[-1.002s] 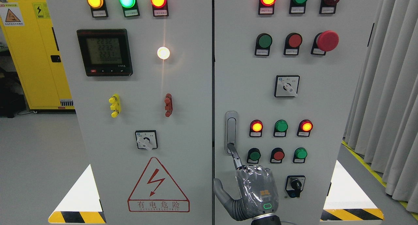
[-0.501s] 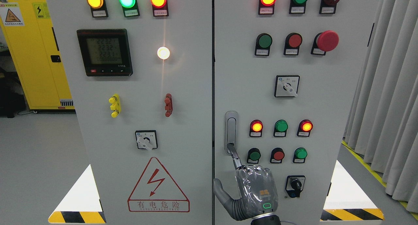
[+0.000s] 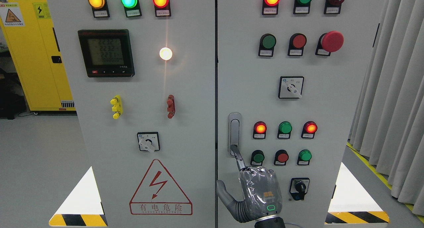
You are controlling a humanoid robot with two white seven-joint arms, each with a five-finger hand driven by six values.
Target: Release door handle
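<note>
Touching the handle (image 3: 234,132) at lower centre with one outstretched finger (image 3: 237,155), others curled, the right hand (image 3: 260,195) needed a straight, snag-free withdrawal.

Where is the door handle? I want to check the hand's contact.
In the head view, the door handle sits at the right door's left edge, left of the red lamp, with the right hand's fingertip at its bottom.
</note>
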